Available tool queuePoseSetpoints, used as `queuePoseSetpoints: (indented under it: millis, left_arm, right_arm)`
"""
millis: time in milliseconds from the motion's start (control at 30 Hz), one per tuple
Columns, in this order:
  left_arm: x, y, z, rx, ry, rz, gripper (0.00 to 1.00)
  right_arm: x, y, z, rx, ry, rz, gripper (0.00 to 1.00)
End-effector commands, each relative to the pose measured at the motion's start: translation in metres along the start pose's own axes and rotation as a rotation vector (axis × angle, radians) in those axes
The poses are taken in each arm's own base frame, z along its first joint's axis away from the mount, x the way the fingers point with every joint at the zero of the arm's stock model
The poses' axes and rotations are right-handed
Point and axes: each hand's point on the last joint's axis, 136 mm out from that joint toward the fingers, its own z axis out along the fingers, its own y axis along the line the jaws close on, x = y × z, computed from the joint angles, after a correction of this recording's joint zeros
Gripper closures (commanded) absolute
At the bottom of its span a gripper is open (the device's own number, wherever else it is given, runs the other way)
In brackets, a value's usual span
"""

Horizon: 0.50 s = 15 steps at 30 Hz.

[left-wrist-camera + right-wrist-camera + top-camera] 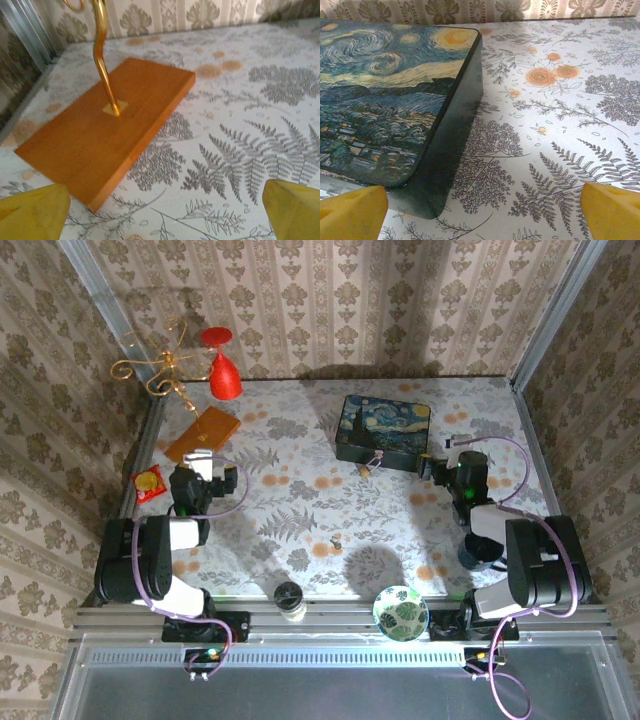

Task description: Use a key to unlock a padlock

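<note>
Both grippers hang low over the bench [300, 490] with jaws spread wide and nothing between them, which suggests the job has not yet begun.

The padlock [372, 465] hangs from the clasp on the near side of the starry-night box [383, 430]. It is a tiny brass-coloured body, and its shackle is too small to read from above. A small dark speck in the open middle of the bench is probably the key [335, 539], though it is too small to be sure. It sits well apart from the padlock, so it probably needs picking up first.

The right gripper [440, 455] sits just beside the box's right end. Its wrist view looks along the box's rounded, glossy dark side and printed lid, past blunt yellow fingertips [612, 210]. That makes it the arm better placed for the padlock.

The left gripper [205, 460] faces the wooden base [105, 130], a flat, smooth orange-brown slab. A bent rod of the gold wire ornament [155, 365] rises from a small brass plate on it.

The bench cover is a matt fern-and-flower print. The key is thin, hard metal lying flat on it, so pinching it calls for fingertips right down at the surface.
</note>
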Motion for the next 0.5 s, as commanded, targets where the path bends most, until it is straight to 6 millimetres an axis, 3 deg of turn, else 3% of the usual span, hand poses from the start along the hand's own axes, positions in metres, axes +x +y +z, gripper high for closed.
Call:
queuePoseSetpoints:
  millis: [0,333,467]
  left_arm:
    - [-0.015,0.005,-0.007,-0.031,-0.016,-0.003,0.0]
    - [-0.048,-0.008,-0.029,-0.024,-0.018,-0.074,0.0]
    - [-0.053,-0.029,-0.034,0.044,-0.015,-0.134,0.0]
  right_arm:
    - [-0.013,-0.008,-0.011,0.05,0.011,-0.006,0.0]
    - [-0.032,-0.017,-0.066,0.17,0.078,0.069,0.0]
    - [-0.026,0.004,-0.086,0.123,0.166,0.048,0.0]
